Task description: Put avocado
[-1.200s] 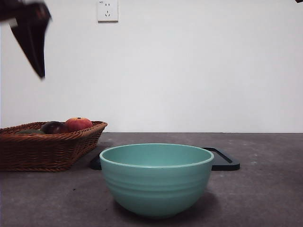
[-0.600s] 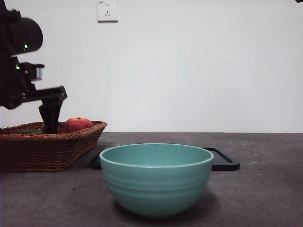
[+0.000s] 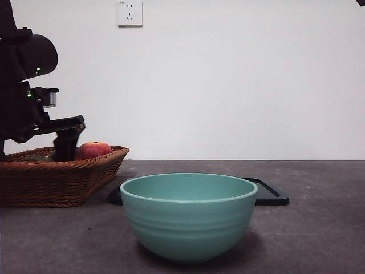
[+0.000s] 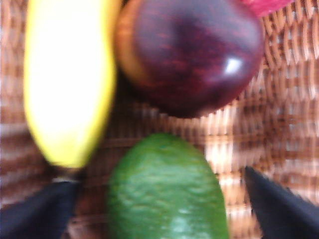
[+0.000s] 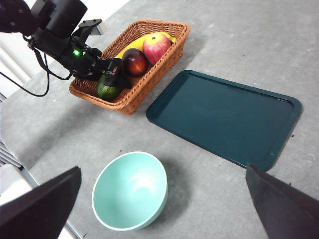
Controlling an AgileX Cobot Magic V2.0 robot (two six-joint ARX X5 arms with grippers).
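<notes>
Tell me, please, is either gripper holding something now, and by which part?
Nothing is held. The left gripper is down in the basket, jaws open on either side of the avocado without closing on it. The right gripper hangs open above the table.

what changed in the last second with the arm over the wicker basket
The left gripper came down from high at the upper left into the brown wicker basket. Its open jaws now straddle the dark green oval avocado, not yet closed on it. The dark maroon round fruit, yellow banana, red-orange round fruit, mint-green ceramic bowl and dark teal flat tray stayed put. The right gripper waits high above.
</notes>
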